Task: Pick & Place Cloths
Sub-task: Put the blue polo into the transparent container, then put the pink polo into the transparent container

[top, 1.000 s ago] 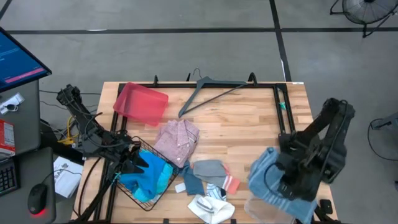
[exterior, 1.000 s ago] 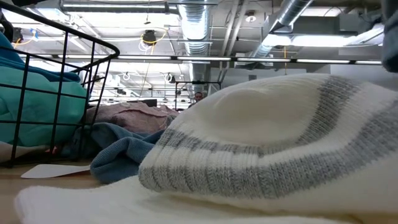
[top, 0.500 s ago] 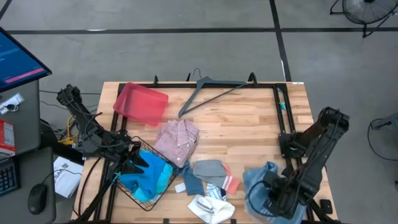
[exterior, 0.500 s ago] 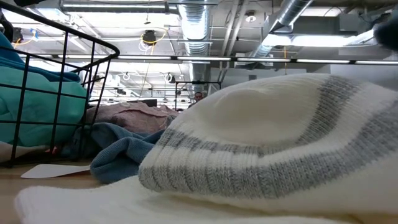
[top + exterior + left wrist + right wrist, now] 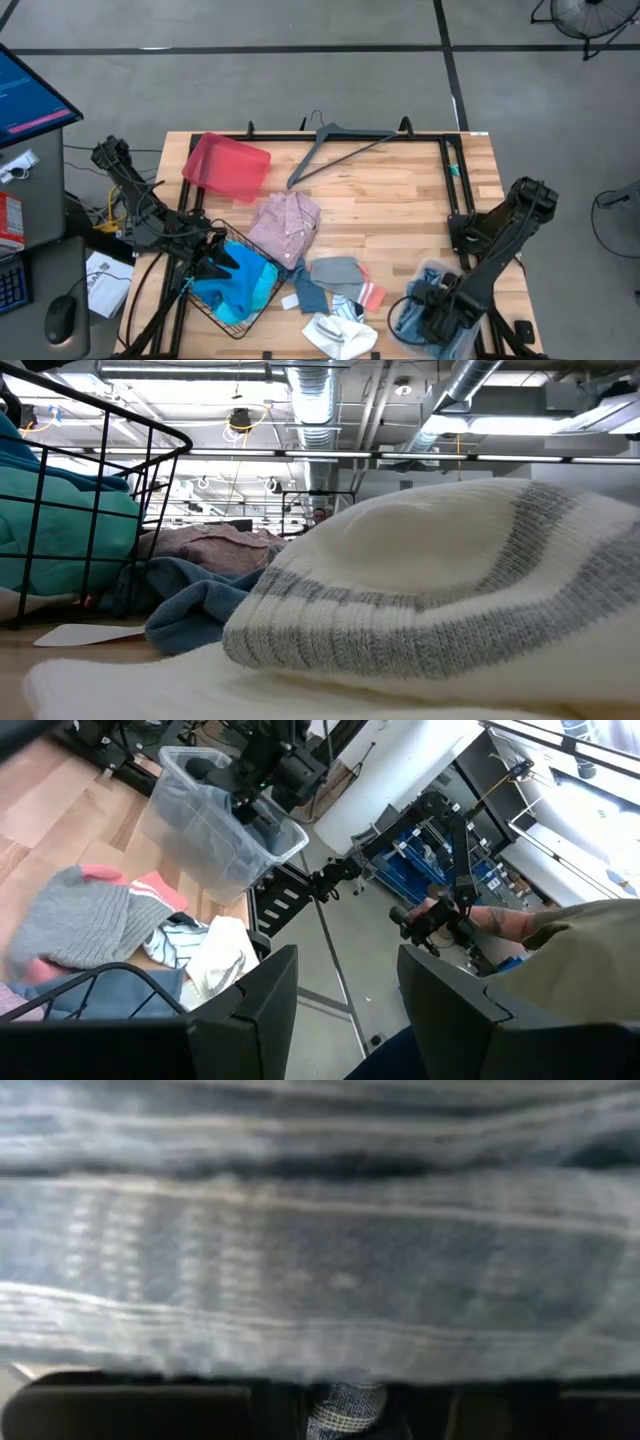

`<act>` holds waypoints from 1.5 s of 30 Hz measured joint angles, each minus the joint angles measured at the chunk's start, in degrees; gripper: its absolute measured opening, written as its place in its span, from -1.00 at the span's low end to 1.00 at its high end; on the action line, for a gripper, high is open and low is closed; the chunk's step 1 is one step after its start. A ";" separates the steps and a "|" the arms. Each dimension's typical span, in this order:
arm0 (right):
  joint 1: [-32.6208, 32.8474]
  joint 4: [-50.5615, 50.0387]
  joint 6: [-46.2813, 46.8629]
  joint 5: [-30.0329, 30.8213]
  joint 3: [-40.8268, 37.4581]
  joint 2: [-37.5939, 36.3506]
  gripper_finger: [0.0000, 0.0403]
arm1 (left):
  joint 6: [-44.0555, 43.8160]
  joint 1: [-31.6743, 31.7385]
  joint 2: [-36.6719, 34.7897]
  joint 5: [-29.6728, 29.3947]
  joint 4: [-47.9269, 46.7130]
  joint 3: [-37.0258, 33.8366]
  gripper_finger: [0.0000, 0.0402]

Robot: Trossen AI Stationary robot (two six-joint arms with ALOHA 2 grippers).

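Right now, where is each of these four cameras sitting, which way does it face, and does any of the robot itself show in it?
High view: above the table, looking straight down; both arms show, left pincer at the wire basket, right pincer down in the clear bin.
Low view: at table height, looking level across; a white sock fills it, no arm.
Left wrist view: on the left arm, past its fingers toward the clear bin.
Right wrist view: pressed against the blue-grey striped cloth.
Shared: the high and left wrist views both show the bin.
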 joint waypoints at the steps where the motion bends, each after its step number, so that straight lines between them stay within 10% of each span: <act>1: -0.36 0.12 -0.87 -0.13 -0.48 -0.01 -0.55 | 0.00 -0.01 0.00 0.00 0.00 0.00 -0.21; 25: -2.96 8.91 -4.29 4.27 -10.21 -1.48 -0.53 | -0.20 0.00 -0.02 0.00 -0.73 0.00 -0.21; 36: -3.15 8.14 -3.96 4.01 -10.47 -9.92 0.88 | -0.22 0.00 -0.02 0.00 -0.86 0.00 -0.21; 45: -3.15 9.27 -0.66 5.00 -8.89 -24.77 0.76 | 2.62 1.73 0.00 -2.23 4.35 0.00 -0.16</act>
